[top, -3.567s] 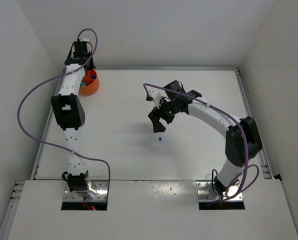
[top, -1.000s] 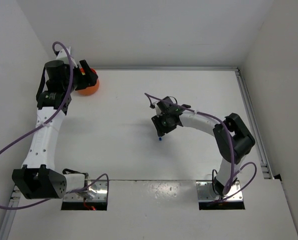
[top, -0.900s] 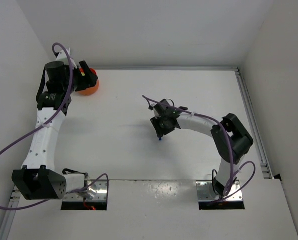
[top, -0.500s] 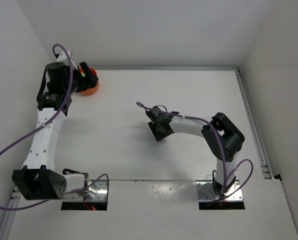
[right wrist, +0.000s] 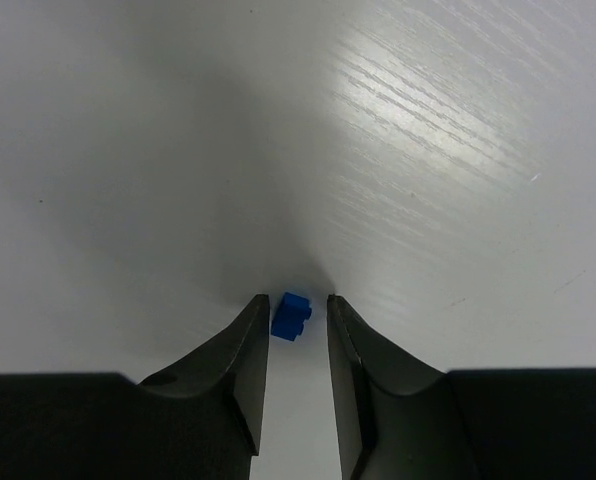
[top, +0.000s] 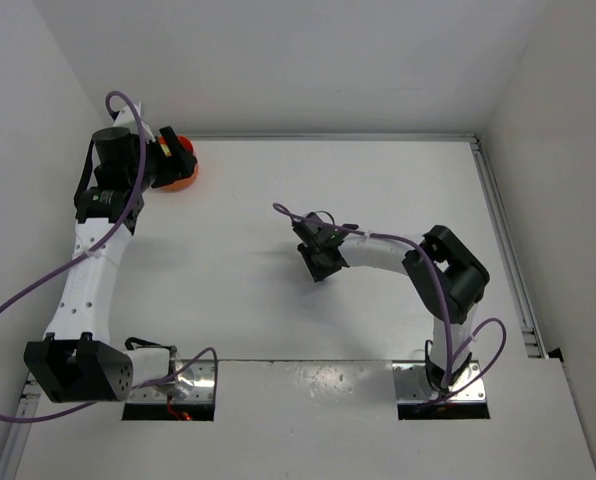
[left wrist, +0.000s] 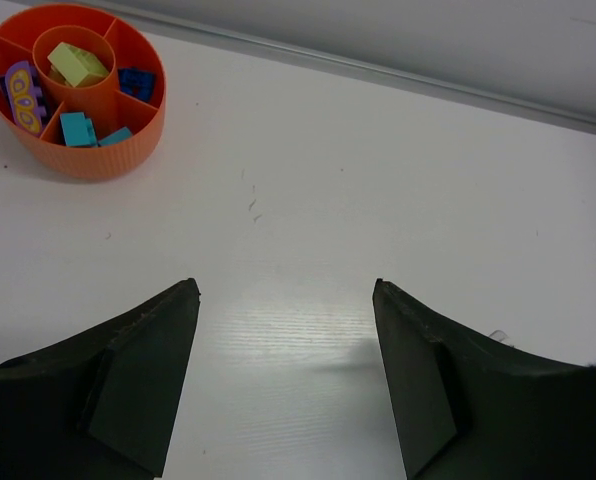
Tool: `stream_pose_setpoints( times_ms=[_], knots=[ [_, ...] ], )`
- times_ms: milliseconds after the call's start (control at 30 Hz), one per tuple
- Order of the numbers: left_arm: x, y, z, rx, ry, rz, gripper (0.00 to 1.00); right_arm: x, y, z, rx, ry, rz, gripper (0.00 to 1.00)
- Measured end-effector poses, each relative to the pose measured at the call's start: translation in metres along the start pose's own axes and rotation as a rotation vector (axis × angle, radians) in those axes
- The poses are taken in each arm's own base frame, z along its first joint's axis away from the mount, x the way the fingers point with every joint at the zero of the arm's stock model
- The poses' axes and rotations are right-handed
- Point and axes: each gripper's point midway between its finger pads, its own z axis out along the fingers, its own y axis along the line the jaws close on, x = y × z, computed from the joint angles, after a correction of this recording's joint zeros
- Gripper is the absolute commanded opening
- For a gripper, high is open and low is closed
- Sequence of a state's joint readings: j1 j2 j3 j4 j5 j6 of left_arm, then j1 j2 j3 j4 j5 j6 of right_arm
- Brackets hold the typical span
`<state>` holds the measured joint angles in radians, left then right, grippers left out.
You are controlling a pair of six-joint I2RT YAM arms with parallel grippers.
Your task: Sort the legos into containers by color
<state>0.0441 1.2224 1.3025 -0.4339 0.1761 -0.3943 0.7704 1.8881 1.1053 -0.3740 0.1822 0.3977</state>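
A white table [top: 248, 200] is seen from above, with two robot arms mounted at its near edge. The right gripper [right wrist: 295, 298] is lowered to the table surface near the middle, and a small blue lego brick [right wrist: 291, 317] is framed between its two fingertips. The jaws are drawn in narrow but not yet clamped. The left tip looks to be touching the brick and a sliver of table is visible beside the right tip, so nothing is judged to be held yet. This straddling pose is presumably taken so the brick can be pinched from both sides. At the far left corner the round orange bowl [left wrist: 98, 160] is found, with a lime green piece [left wrist: 78, 63] in its centre compartment. In the outer compartments a purple piece [left wrist: 23, 85], a dark blue piece [left wrist: 136, 82] and teal pieces [left wrist: 78, 128] are kept apart. The left gripper [left wrist: 286, 285] is held wide open and empty, above bare table near the bowl, probably parked out of the way. Compared with a few seconds earlier, the right gripper has been brought down from a raised, wider pose. The blue brick, then visible from above, is now hidden beneath it in the overhead view. The left arm, then stretched out over the bowl, has been drawn back.
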Motion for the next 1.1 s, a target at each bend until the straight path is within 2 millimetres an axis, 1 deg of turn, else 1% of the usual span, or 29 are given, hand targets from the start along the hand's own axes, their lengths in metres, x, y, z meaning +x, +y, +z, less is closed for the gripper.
stream_pose_setpoints(
  times_ms=[167,200,267,300,333,400,433,533,633,733,767,833,900,933,967,1000,1033,1067,1100],
  knots=[
    [0.004,0.001,0.0,-0.003,0.009,-0.005,0.76,0.004,-0.001,-0.002,-0.002,-0.009,0.002,0.3],
    [0.004,0.001,0.0,-0.003,0.009,-0.006,0.76,0.004,-0.001,-0.002,-0.003,-0.009,0.002,0.27],
    [0.004,0.001,0.0,-0.003,0.01,-0.009,0.76,0.003,0.0,-0.001,-0.007,-0.011,0.003,0.25],
    [0.004,0.001,0.0,-0.003,0.009,-0.009,0.76,0.004,0.0,-0.001,-0.009,-0.01,0.004,0.23],
    [0.004,0.001,0.0,-0.003,0.009,-0.009,0.76,0.003,0.0,-0.001,-0.011,-0.011,0.004,0.17],
    [0.005,0.001,0.0,-0.003,0.01,-0.009,0.76,0.003,0.001,-0.001,-0.016,-0.011,0.002,0.08],
    [0.005,0.001,0.0,-0.003,0.01,-0.009,0.76,0.003,0.001,-0.001,-0.016,-0.01,0.0,0.0],
    [0.008,0.002,0.001,-0.004,0.015,-0.01,0.76,0.003,0.002,-0.002,-0.024,-0.009,-0.005,0.0],
    [0.022,0.003,0.002,0.012,0.044,-0.014,0.76,0.003,0.005,-0.003,-0.047,-0.001,-0.01,0.0],
    [0.052,0.0,0.006,0.072,0.108,-0.03,0.76,0.002,0.011,-0.009,-0.098,0.009,-0.026,0.0],
    [0.066,-0.002,0.007,0.1,0.136,-0.04,0.76,-0.002,0.014,-0.015,-0.121,-0.002,-0.031,0.0],
    [0.102,-0.01,0.007,0.192,0.22,-0.1,0.76,-0.016,0.02,-0.035,-0.175,-0.061,-0.042,0.0],
    [0.144,-0.02,0.005,0.295,0.316,-0.206,0.72,-0.044,0.028,-0.07,-0.243,-0.177,-0.065,0.0],
    [0.162,-0.024,0.001,0.33,0.366,-0.27,0.7,-0.061,0.033,-0.092,-0.28,-0.242,-0.082,0.0],
    [0.176,-0.029,-0.003,0.359,0.408,-0.326,0.69,-0.08,0.038,-0.111,-0.309,-0.303,-0.095,0.0],
    [0.188,-0.034,-0.008,0.389,0.447,-0.38,0.69,-0.098,0.043,-0.128,-0.337,-0.359,-0.113,0.0],
    [0.194,-0.04,-0.012,0.417,0.476,-0.423,0.69,-0.118,0.048,-0.147,-0.369,-0.433,-0.131,0.0],
    [0.195,-0.047,-0.014,0.444,0.49,-0.459,0.69,-0.133,0.052,-0.162,-0.4,-0.489,-0.149,0.0],
    [0.192,-0.054,-0.017,0.477,0.498,-0.49,0.69,-0.142,0.057,-0.175,-0.43,-0.53,-0.168,0.0]
  ],
)
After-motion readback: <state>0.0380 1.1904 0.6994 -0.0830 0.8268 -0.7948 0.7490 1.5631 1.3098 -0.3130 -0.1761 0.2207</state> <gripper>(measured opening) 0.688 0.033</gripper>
